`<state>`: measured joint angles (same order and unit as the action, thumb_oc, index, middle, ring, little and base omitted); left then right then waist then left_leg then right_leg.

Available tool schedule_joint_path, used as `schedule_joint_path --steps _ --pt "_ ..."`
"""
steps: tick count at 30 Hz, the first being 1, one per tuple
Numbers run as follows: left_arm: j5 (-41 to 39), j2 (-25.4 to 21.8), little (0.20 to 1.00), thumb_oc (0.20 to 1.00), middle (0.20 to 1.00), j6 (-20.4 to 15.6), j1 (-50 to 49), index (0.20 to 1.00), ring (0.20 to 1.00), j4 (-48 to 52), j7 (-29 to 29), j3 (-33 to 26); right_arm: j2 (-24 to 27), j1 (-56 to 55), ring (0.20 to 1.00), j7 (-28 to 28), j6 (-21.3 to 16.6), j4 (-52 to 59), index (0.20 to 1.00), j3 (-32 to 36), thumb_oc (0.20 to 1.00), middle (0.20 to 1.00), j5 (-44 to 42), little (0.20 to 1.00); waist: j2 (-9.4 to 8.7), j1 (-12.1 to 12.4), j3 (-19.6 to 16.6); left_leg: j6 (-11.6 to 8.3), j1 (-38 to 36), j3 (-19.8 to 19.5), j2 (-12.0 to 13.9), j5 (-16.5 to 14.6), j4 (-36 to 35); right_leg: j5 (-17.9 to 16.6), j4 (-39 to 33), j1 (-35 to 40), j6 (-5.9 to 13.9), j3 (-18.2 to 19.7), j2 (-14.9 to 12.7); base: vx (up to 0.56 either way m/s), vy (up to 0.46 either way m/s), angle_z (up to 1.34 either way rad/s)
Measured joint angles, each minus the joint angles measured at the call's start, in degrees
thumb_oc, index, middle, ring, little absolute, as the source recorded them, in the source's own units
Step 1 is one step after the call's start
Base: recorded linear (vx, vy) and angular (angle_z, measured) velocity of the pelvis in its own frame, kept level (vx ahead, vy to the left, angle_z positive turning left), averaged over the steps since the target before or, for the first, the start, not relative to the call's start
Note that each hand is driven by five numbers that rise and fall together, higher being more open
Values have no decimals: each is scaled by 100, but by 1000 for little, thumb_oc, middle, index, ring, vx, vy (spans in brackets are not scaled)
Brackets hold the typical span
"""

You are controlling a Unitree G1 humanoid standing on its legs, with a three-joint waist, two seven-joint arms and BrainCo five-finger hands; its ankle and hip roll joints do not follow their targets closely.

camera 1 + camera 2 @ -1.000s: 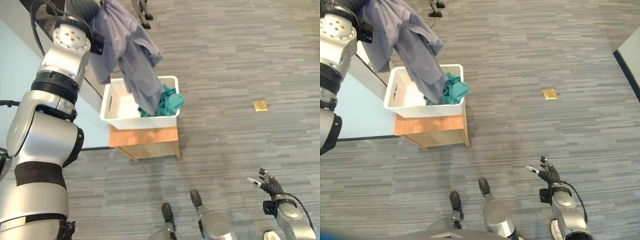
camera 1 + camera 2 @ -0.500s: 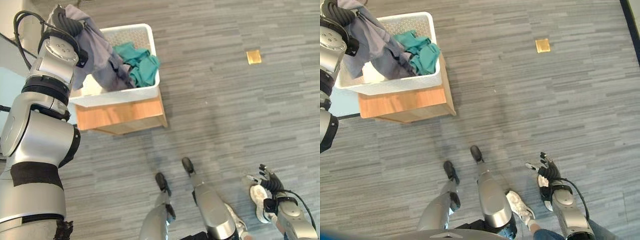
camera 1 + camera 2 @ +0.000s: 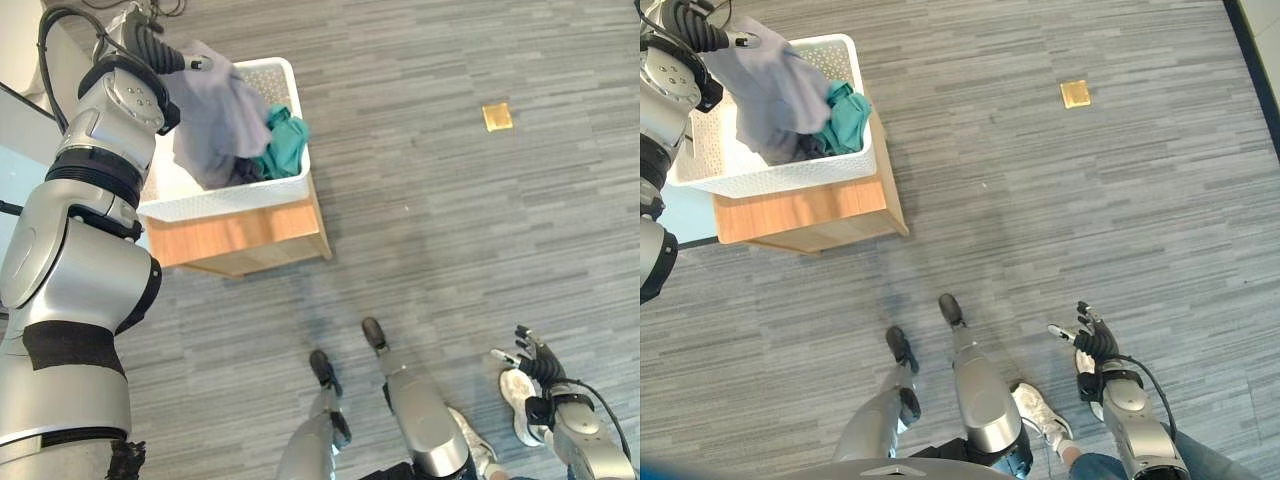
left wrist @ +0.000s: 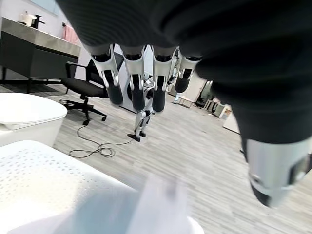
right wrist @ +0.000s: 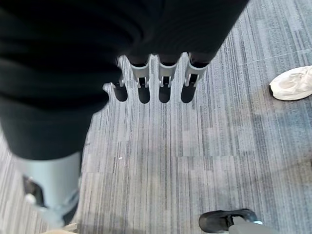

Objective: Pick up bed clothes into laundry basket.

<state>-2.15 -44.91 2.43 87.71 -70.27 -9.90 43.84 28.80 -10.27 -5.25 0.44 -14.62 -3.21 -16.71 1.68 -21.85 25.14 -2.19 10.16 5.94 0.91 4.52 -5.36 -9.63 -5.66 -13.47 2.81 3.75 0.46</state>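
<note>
Cloth [image 3: 215, 120] is now settling into the white basket [image 3: 225, 195] at upper left, beside the teal garment [image 3: 283, 143]; your left hand [image 4: 141, 83] is hovering above with fingers straight, having let go; your right hand [image 3: 1087, 336] is idling, fingers spread, lower right.

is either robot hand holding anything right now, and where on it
Nothing is held. The left robot hand has straight fingers above the grey garment in the basket; the right robot hand is open over the floor.

Wooden stand [image 3: 245, 235] on carpet — holds white basket [image 3: 225, 196].
</note>
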Motion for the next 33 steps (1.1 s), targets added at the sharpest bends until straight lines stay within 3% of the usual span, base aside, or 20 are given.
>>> schedule_joint_path --steps 4,12,15,17,21,23,24,26,27,28,29,30,32,33 --pt "-11 -82 1000 1000 1000 2 47 1000 1000 37 5 -167 -5 49 1000 61 32 -55 1000 -19 1000 1000 1 1000 8 104 -62 14 -176 -5 21 7 0 -8 1 182 -10 -35 16 18 -12 0" --pt "-575 -133 1000 1000 1000 -9 -229 1000 1000 543 20 -665 -7 154 1000 242 102 -232 1000 -206 1000 1000 117 1000 29 386 -801 -43 -380 -28 33 -32 -2 146 -3 396 8 -98 10 84 -17 3" --pt "-1091 -275 1000 1000 1000 -78 -808 1000 1000 2162 174 -889 13 234 1000 337 284 -209 1000 -210 1000 1000 305 1000 -21 568 -979 -90 -712 -64 54 -73 -26 201 -1 745 -34 -150 23 83 -20 6" --pt "-1562 -321 1000 1000 1000 -386 -1407 1000 1000 3428 341 -1001 48 275 1000 347 301 -181 1000 -166 1000 1000 348 1000 0 707 -1267 -108 -835 -156 59 -96 -29 264 -2 895 -35 -221 31 46 -3 14" --pt "-2394 -922 1000 1000 1000 -556 -3034 1000 1000 6144 649 -1368 66 265 1000 420 335 142 1000 52 1000 1000 731 1000 -31 922 -1458 -112 -1136 -206 67 -168 -30 334 -1 1214 -47 -247 40 1 10 6" --pt "-2898 -1193 1000 1000 1000 -562 -4176 1000 1000 7327 841 -1774 69 268 1000 420 444 450 1000 156 1000 1000 813 1000 -31 1115 -1535 -81 -1243 -214 68 -197 -31 346 -2 1326 -46 -248 40 -36 27 0" --pt "-3012 -1184 1000 1000 1000 -548 -4980 1000 1000 7854 953 -2278 62 266 1000 420 445 600 1000 188 1000 1000 873 1000 -53 1123 -1570 -84 -1283 -209 64 -199 -31 395 -4 1333 -97 -242 33 -89 51 4" --pt "-3408 -894 1000 1000 1000 -557 -6752 1000 1000 8568 1076 -3175 -38 200 1000 340 400 879 1000 348 1000 1000 915 1000 -82 1275 -1642 -67 -1338 -260 61 -208 -32 392 5 1440 -78 -287 30 -111 66 7" --pt "-3476 -357 1000 1000 1000 -557 -7892 1000 1000 8921 1163 -3849 -207 115 1000 302 350 1140 1000 500 1000 1000 890 1000 -75 1304 -1659 -53 -1380 -266 58 -218 -28 386 7 1481 -54 -287 28 -15 44 15" --pt "-3418 129 1000 1000 1000 -432 -8811 1000 1000 8997 1186 -4149 -393 -107 1000 252 170 1294 1000 639 1000 1000 859 1000 -118 1456 -1684 -39 -1437 -326 52 -212 -7 412 14 1520 -60 -320 24 -41 30 16" --pt "-3296 176 1000 1000 1000 -305 -9174 1000 1000 8973 1228 -4198 -449 -172 1000 252 144 1295 1000 635 1000 1000 794 1000 -192 1500 -1696 -40 -1449 -345 56 -212 1 464 28 1509 -86 -324 24 -22 31 25" --pt "-3185 176 1000 1000 1000 -162 -9532 1000 1000 8911 1252 -4200 -524 -245 1000 274 134 1293 1000 610 1000 1000 727 1000 -262 1719 -1709 -26 -1435 -370 57 -197 2 492 118 1468 -77 -365 25 -147 66 12" --pt "-3015 735 1000 1000 1000 -193 -10293 1000 1000 8843 1264 -4527 -683 -280 1000 304 90 1404 1000 561 1000 1000 619 1000 -285 1940 -1726 -17 -1446 -355 26 -195 0 533 193 1444 -63 -339 -10 -71 57 -2" --pt "-2966 1034 1000 1000 1000 -182 -10466 1000 1000 8830 1249 -4633 -708 -297 1000 328 43 1521 1000 541 1000 1000 518 1000 -278 1934 -1738 -15 -1458 -347 17 -197 1 533 192 1443 -63 -324 -28 -12 22 5"
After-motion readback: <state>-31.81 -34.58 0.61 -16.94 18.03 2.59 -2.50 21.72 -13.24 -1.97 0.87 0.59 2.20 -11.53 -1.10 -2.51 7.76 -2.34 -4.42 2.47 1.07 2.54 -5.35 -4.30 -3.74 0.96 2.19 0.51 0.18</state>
